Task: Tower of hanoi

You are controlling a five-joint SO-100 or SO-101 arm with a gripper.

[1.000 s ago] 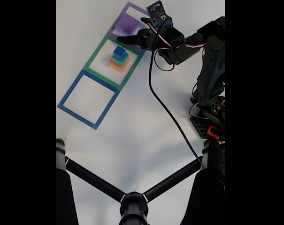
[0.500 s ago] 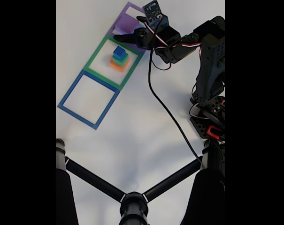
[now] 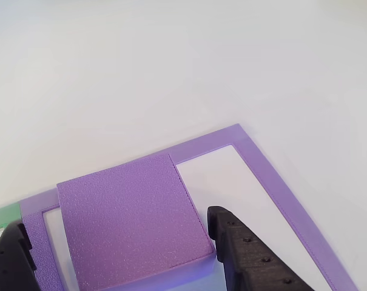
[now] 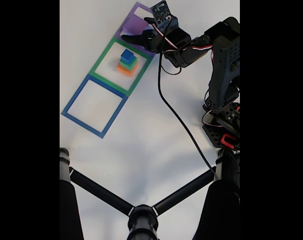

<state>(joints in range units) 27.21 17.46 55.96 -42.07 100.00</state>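
We see the flat purple foam square [image 3: 131, 221], with its fine pebbled top, lying inside the flat purple square frame [image 3: 280, 197] and pushed toward that frame's near-left corner in the other view, so bare white surface shows along the frame's right side. The black two-finger gripper [image 3: 119, 254] stands with its jaws apart, one finger on each side of the purple square near its closest edge; we cannot tell whether either finger touches the foam. In the fixed view the gripper [image 4: 133, 37] reaches over the purple frame [image 4: 141, 9] at the far edge of the white tabletop [image 4: 146, 135]. Just beside it, the flat green square frame [image 4: 102, 62] holds a small stack: an orange foam block [image 4: 123, 70] at the bottom, a green foam block [image 4: 129, 63] on it, and a small blue foam cube [image 4: 126, 54] on top. Next in the row, the flat blue square frame [image 4: 73, 102] encloses bare tabletop. A black camera stand [image 4: 141, 220] crosses the near edge.
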